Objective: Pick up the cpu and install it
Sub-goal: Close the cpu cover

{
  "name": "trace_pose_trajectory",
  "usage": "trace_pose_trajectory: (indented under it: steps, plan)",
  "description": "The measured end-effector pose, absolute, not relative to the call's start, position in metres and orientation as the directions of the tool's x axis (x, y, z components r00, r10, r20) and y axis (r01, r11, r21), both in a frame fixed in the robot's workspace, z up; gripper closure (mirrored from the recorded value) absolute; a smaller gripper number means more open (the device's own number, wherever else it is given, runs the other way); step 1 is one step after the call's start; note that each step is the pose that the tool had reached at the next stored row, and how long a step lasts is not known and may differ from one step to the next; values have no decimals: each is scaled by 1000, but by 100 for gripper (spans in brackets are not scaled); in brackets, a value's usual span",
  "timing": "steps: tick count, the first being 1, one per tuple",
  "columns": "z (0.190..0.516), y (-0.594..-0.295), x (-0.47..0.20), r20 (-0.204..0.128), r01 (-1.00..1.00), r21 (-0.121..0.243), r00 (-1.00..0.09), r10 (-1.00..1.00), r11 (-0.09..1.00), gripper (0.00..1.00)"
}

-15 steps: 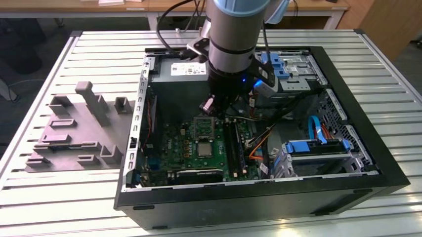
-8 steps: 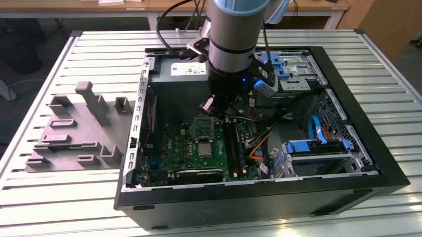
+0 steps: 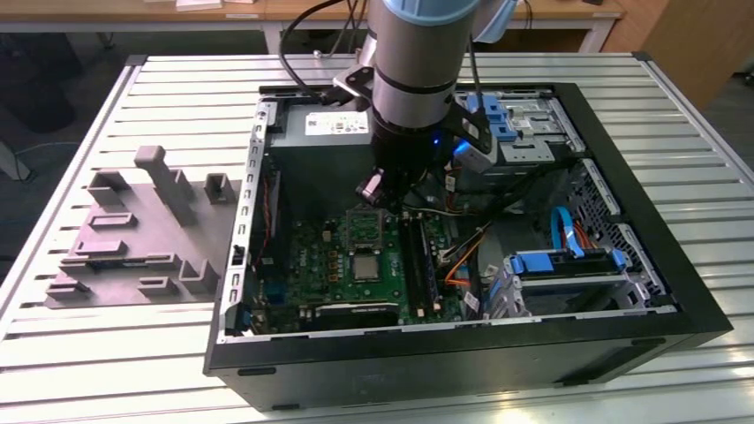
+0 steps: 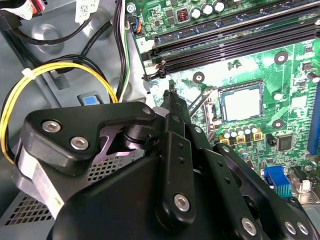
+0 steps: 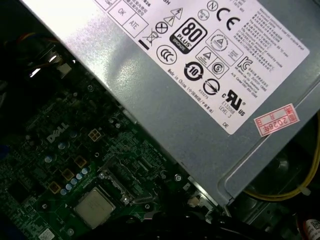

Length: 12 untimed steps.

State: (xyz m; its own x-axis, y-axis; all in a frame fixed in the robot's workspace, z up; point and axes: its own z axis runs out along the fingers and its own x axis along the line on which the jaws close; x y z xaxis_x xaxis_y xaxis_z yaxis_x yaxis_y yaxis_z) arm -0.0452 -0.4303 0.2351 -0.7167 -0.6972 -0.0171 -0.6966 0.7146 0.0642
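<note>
Close in, the black metal gripper hangs above the green motherboard, its jaws drawn together to a narrow tip and holding nothing. Just beyond that tip in the second wrist view, the small flat square cpu with its silvery-grey lid sits in the silver socket frame, level with it. The first wrist view shows the cpu beside the big grey power supply box. It looks light, stiff and fragile underneath; the rim edges seem the safest hold. Farther out, the black computer case lies open on the slatted metal bench.
</note>
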Motion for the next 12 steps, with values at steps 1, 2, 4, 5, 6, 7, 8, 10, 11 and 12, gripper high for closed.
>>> trace_pose_trajectory:
  steps: [1, 2, 4, 5, 6, 7, 8, 10, 11, 12]
  plan:
    - [236, -430, -45, -15, -697, 62, -716, -698, 714, 89]
    - [236, -430, -45, -12, -698, 59, -715, -699, 713, 89]
    - [237, -430, -46, -9, -701, 56, -712, -702, 711, 89]
    - [237, -430, -46, -8, -703, 55, -710, -704, 709, 89]
    - [237, -430, -46, -7, -706, 54, -707, -707, 706, 89]
    - [237, -430, -46, -7, -711, 54, -703, -712, 701, 89]
    - [237, -430, -46, -7, -715, 54, -698, -716, 697, 89]
    - [237, -430, -46, -7, -720, 55, -693, -721, 692, 89]
    - [237, -430, -46, -7, -721, 56, -692, -721, 691, 89]
    - [237, -430, -46, -8, -721, 59, -692, -722, 691, 89]
